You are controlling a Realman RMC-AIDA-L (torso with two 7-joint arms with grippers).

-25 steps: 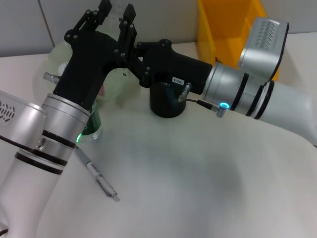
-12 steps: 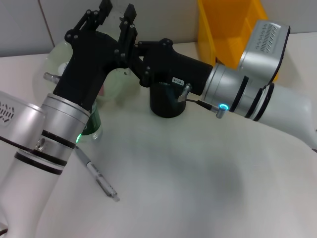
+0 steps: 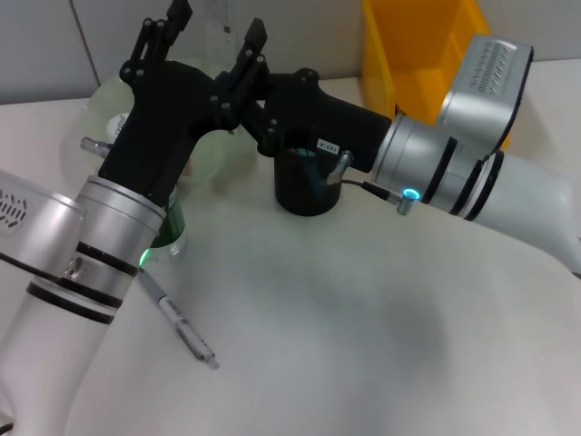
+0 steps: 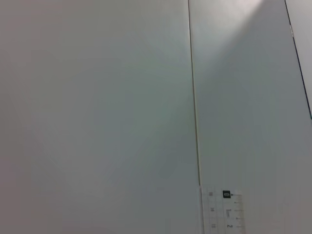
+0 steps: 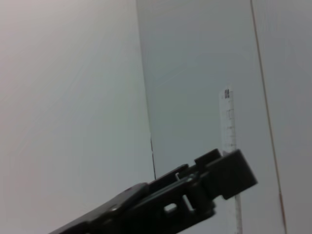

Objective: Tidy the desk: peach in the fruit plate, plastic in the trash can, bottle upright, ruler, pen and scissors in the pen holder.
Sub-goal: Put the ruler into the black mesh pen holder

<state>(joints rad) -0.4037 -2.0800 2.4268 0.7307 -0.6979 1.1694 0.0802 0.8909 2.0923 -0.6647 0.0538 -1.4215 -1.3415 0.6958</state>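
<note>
Ruler [image 3: 221,27] stands upright between the spread fingers of the left gripper [image 3: 214,29]. The right gripper [image 3: 243,95] (fingers hidden, can't tell) is just below, holder [image 3: 307,182] beneath.

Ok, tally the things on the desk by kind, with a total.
Stationery: 3, ruler, pen, scissors
Containers: 3, yellow bin, pen holder, plate
Bottles: 1, green bottle
Total: 7
</note>
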